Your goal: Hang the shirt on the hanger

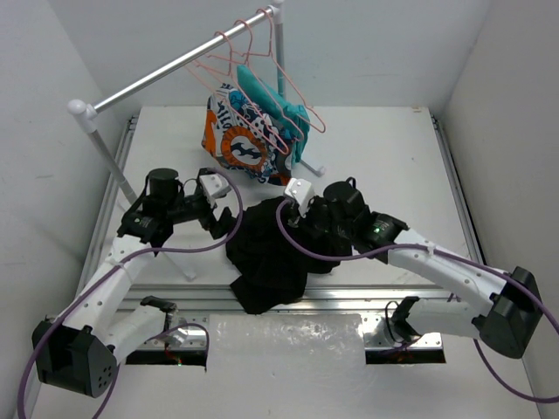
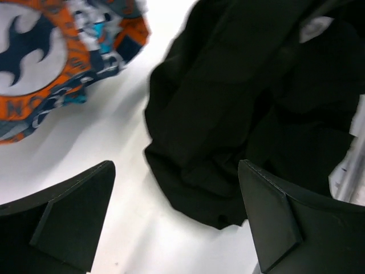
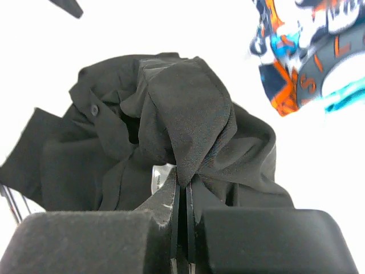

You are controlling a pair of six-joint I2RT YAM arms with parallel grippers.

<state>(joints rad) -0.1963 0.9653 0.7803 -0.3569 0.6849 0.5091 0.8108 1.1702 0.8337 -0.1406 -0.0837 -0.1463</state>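
Note:
The black shirt (image 1: 271, 257) lies crumpled at the table's middle, its lower part hanging over the near rail. My right gripper (image 1: 301, 229) is shut on a fold of the shirt (image 3: 188, 120), with the white neck label (image 3: 158, 178) just left of its fingers. My left gripper (image 1: 223, 218) is open and empty at the shirt's left edge; its fingers (image 2: 68, 211) frame the shirt's hem (image 2: 222, 142) above bare table. Several pink wire hangers (image 1: 253, 65) hang on the rail at the back.
A white clothes rail (image 1: 166, 70) on posts crosses the back left. The orange-blue-white patterned garment (image 1: 238, 144) and a teal garment (image 1: 278, 105) hang there on pink hangers. The patterned garment also shows in the left wrist view (image 2: 51, 63) and the right wrist view (image 3: 308, 57).

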